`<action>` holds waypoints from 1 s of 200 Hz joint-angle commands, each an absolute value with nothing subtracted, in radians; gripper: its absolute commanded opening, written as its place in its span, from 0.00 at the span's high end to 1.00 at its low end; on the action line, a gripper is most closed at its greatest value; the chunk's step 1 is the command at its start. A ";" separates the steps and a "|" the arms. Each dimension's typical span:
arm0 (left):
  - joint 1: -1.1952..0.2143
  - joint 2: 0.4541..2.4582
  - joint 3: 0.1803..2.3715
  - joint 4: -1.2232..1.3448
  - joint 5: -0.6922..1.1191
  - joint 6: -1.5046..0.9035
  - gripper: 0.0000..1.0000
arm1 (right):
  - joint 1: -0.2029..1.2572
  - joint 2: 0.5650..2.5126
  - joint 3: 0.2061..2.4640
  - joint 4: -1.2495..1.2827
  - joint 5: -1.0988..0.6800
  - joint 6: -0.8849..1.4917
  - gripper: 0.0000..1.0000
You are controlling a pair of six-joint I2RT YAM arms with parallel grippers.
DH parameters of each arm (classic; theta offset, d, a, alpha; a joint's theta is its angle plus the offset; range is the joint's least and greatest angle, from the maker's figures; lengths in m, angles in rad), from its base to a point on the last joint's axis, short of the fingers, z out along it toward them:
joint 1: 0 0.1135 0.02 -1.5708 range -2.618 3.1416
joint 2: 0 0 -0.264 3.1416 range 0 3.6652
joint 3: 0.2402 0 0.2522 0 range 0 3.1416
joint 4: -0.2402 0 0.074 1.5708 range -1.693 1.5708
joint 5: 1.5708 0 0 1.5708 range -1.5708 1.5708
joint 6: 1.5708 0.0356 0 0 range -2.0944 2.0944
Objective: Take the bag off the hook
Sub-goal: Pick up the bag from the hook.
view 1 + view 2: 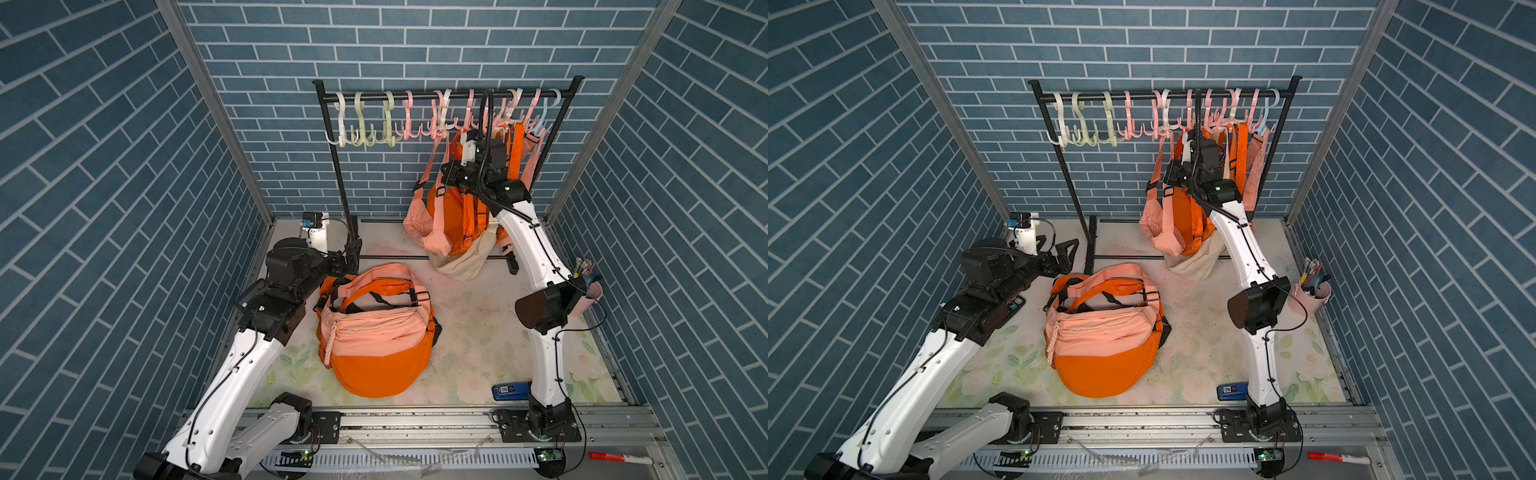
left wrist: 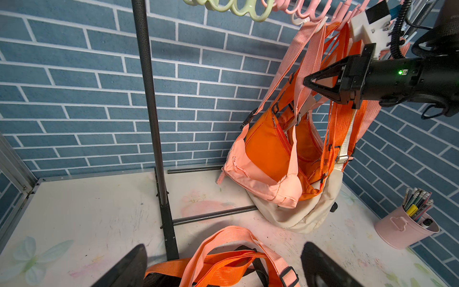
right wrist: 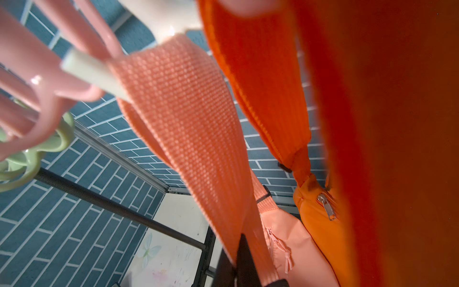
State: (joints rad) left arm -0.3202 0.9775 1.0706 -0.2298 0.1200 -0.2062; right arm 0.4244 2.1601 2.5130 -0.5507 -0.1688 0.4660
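A pink and orange bag [image 1: 422, 226] [image 2: 263, 169] hangs at the right end of the rack. Its pink strap [image 2: 310, 49] [image 3: 188, 119] loops over a cream hook [image 3: 92, 72] [image 2: 301, 21]. My right gripper [image 1: 444, 174] [image 1: 1166, 176] [image 2: 308, 82] [image 3: 244, 248] is shut on that strap a little below the hook. My left gripper [image 1: 1059, 249] [image 2: 223, 263] stands open well up by the rack's left post. Nothing sits between its fingers, and it hovers over the straps of another pink and orange bag [image 1: 382, 332] [image 1: 1104, 345] lying on the table.
The black rack [image 1: 338, 166] carries several coloured hooks. More orange bags and a cream bag [image 2: 298, 216] hang close behind the held one. At the right wall stands a pink cup of pens [image 1: 588, 286] [image 2: 407, 228]. A blue device [image 1: 509, 390] lies near the right arm's base.
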 commanded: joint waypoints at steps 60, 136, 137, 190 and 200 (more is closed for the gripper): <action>-0.340 1.065 1.085 -0.148 0.214 -0.201 0.01 | 0.422 1.883 2.266 -0.476 -0.228 0.422 1.00; -0.359 1.218 1.247 -0.077 0.237 -0.130 0.01 | 0.416 1.807 2.247 -0.551 -0.269 0.377 1.00; -0.360 1.222 1.250 -0.077 0.238 -0.129 0.01 | 0.416 1.805 2.247 -0.552 -0.270 0.377 1.00; -0.360 1.367 1.393 -0.014 0.297 -0.122 0.01 | 0.411 1.790 2.250 -0.576 -0.306 0.373 1.00; -0.359 1.390 1.417 -0.002 0.310 -0.121 0.01 | 0.408 1.787 2.253 -0.580 -0.311 0.373 1.00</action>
State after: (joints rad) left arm -0.3569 1.3453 1.3617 -0.0601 0.2634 -0.1375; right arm 0.4168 1.8305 2.2414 -0.5610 -0.2760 0.4099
